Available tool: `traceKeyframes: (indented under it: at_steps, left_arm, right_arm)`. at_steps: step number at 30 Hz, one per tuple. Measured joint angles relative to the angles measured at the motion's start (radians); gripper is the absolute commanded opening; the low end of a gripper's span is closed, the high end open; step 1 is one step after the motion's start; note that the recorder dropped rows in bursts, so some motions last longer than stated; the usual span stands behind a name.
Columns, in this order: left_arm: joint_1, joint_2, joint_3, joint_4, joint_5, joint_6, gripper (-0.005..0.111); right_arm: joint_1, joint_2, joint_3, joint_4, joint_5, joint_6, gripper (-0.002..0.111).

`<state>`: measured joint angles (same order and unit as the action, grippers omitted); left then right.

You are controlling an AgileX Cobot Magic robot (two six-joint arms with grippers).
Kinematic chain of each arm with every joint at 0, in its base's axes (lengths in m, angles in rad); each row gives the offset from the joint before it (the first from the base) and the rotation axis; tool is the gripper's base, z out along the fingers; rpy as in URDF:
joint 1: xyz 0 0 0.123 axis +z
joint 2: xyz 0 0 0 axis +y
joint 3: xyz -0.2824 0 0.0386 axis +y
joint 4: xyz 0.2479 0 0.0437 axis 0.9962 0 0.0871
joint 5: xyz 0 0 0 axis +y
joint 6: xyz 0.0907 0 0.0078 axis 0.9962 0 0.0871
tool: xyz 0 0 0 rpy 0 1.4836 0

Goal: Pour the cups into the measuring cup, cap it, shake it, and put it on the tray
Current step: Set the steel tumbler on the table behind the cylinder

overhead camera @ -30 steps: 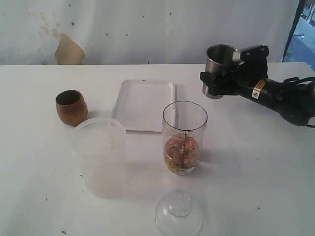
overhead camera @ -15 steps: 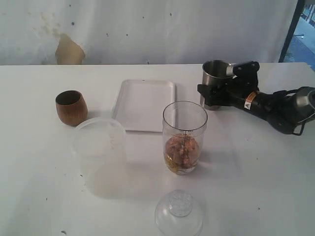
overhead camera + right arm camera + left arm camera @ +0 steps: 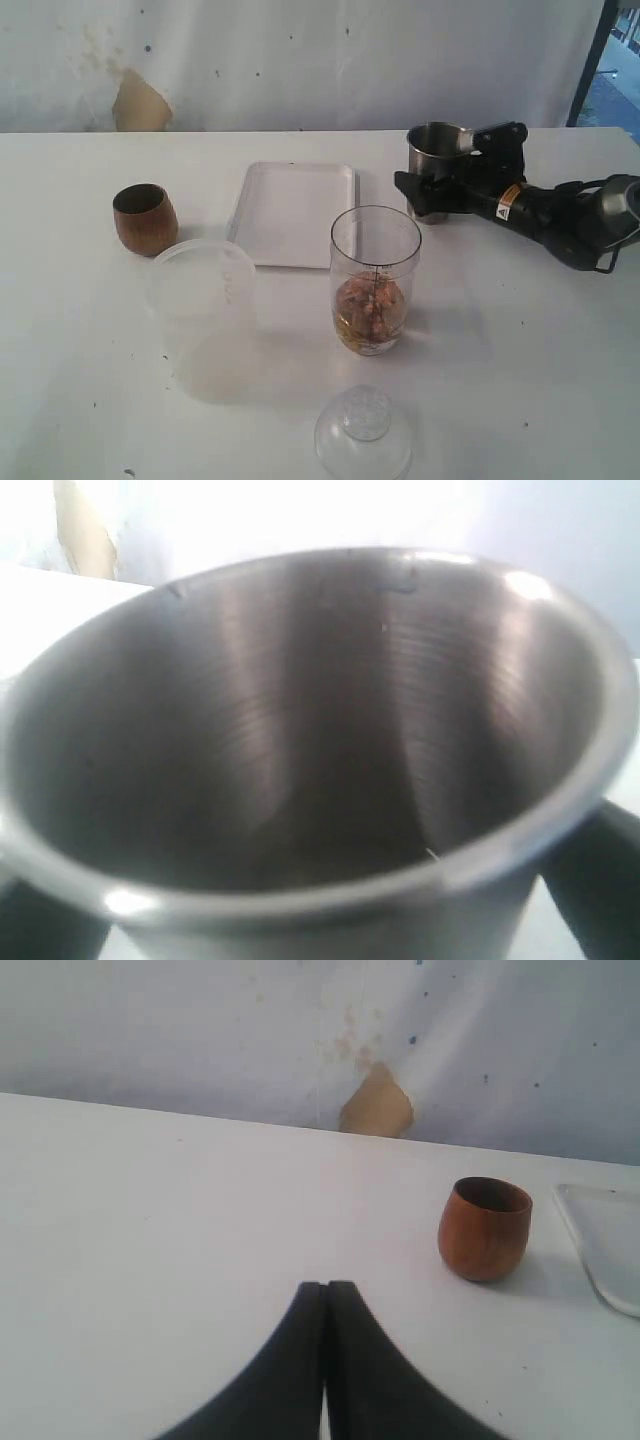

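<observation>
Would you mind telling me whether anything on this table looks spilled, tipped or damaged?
Nothing is spilled or tipped: the wooden cup, steel tumbler and measuring cup all stand upright. The one oddity is a tan patch on the back wall, where the covering looks torn.

On the table (image 3: 80, 400), the measuring cup (image 3: 375, 280) stands upright with some matter in its bottom. The tray (image 3: 293, 212) lies behind it, slightly left. The tub (image 3: 202, 290) stands to its left, the wooden cup (image 3: 145, 218) farther left and back. The steel tumbler (image 3: 433, 170) stands behind it, to the right. A lid (image 3: 363, 435) lies before it.
</observation>
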<state>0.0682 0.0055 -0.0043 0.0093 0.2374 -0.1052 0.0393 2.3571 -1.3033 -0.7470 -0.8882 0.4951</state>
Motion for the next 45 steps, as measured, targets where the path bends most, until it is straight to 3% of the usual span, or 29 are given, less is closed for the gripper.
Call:
traceKeyframes:
  at_steps: [14,24,45]
  left_arm:
    - [0.0,0.0,0.0,0.0,0.0,0.0,0.0]
    - [0.0,0.0,0.0,0.0,0.0,0.0,0.0]
    - [0.0,0.0,0.0,0.0,0.0,0.0,0.0]
  right_arm:
    - [0.0,-0.066,0.0,-0.145,0.078,0.092,0.105]
    - [0.0,-0.136,0.0,-0.237,0.286,0.229,0.105]
    - [-0.015,-0.191,0.002,-0.55,0.248,0.444,0.105]
